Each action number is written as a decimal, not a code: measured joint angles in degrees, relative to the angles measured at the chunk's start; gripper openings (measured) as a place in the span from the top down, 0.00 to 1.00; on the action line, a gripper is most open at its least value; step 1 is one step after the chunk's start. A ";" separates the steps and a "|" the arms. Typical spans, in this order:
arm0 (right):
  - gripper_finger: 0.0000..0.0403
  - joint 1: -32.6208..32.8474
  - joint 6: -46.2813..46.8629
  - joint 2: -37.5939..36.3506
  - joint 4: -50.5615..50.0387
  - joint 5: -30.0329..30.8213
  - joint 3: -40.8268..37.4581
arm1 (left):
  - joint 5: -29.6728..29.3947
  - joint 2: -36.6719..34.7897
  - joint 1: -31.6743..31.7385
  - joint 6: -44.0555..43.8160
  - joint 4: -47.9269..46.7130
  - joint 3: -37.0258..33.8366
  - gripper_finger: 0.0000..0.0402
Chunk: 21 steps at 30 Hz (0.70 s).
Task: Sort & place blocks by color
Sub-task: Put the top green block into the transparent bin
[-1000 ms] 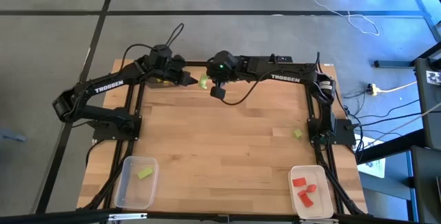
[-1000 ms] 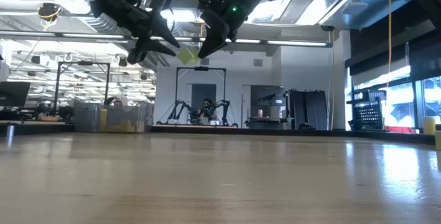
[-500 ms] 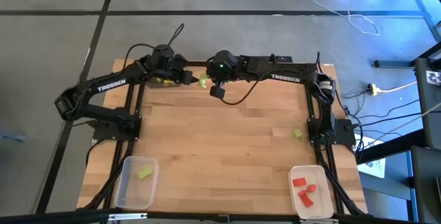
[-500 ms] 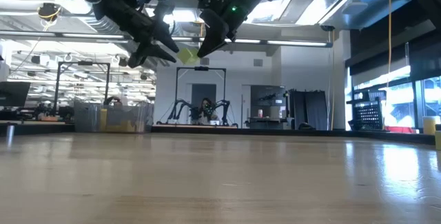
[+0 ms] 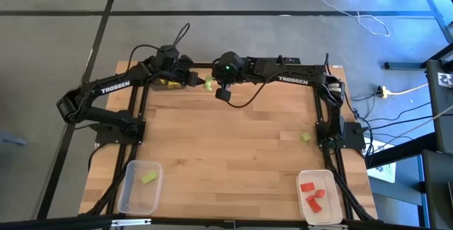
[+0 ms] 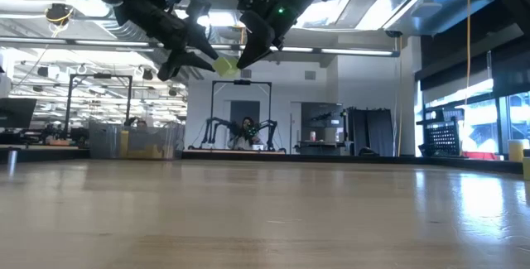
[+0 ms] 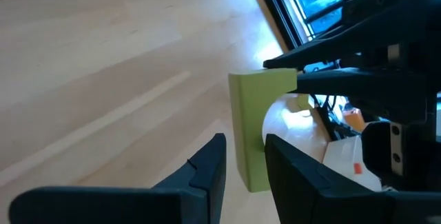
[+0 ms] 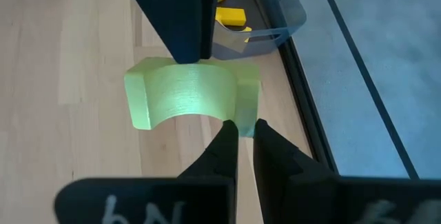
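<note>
A light green arch-shaped block (image 5: 209,83) (image 8: 186,100) (image 6: 224,66) hangs in the air over the table's far edge, between my two grippers. My right gripper (image 5: 214,85) (image 8: 241,138) is shut on one end of it. My left gripper (image 5: 192,81) (image 7: 244,151) is open and reaches in from the table's left. Its fingers stand on either side of the block's other end, with a gap showing at one finger (image 7: 210,165). Another green block (image 5: 306,136) lies flat on the table near the right edge. My right gripper pinches the green block by one end (image 8: 242,110) between its two fingers (image 8: 226,145). It slants down from the table's right side. The block is lifted clear of the table, with its curved face toward the right wrist camera.
A clear bin (image 5: 164,83) (image 8: 265,17) with yellow blocks (image 8: 231,16) sits at the far edge, below my left gripper. A clear bin (image 5: 127,194) at the near left holds a green block (image 5: 148,178). A white bin (image 5: 333,203) at the near right holds red blocks (image 5: 312,196).
My left gripper has edged toward the table's right, closing in on the green block, so that its fingertips now reach around the block's end. The right gripper and the block have stayed in place.
</note>
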 joint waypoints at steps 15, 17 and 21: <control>0.95 0.00 0.04 0.00 0.17 0.23 0.00 | 1.40 0.00 -0.17 -2.09 3.16 -0.02 0.77; 0.95 0.00 0.04 0.00 0.24 0.20 0.00 | 1.03 0.00 -0.20 -2.08 3.19 -0.02 0.77; 0.95 0.03 0.03 0.00 1.42 -0.04 0.00 | -0.63 0.00 -0.34 -2.07 3.56 -0.02 0.77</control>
